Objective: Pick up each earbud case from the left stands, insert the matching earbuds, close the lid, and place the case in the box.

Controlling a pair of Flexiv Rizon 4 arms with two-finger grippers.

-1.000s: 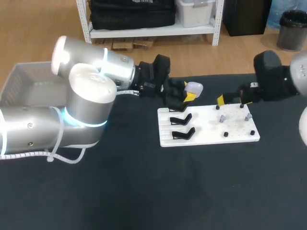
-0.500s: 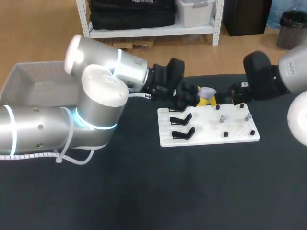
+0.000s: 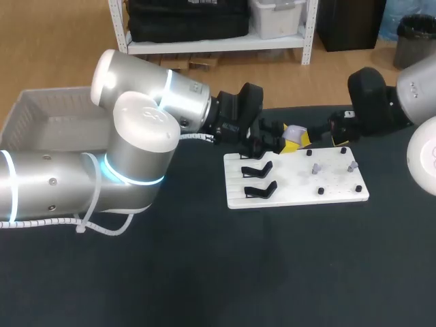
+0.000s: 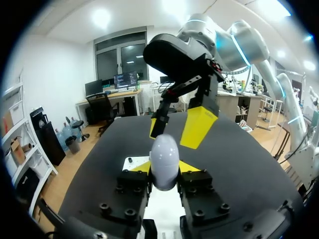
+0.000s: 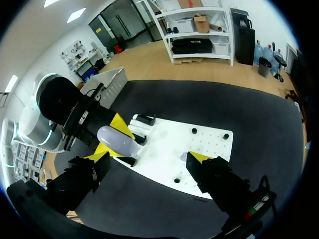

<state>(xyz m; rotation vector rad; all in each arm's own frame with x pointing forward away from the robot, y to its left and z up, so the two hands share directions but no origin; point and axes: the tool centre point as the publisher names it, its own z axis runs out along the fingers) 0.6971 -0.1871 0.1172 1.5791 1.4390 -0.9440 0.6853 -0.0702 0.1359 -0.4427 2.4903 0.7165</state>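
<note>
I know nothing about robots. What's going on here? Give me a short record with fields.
Left gripper: shut on the earbud case, held up near the white board's far edge
Right gripper: open, empty, facing the case
Stands: black, on the board, the visible ones empty
Earbuds: small, grey, on the board's right part
Box: grey, at the table's left
</note>
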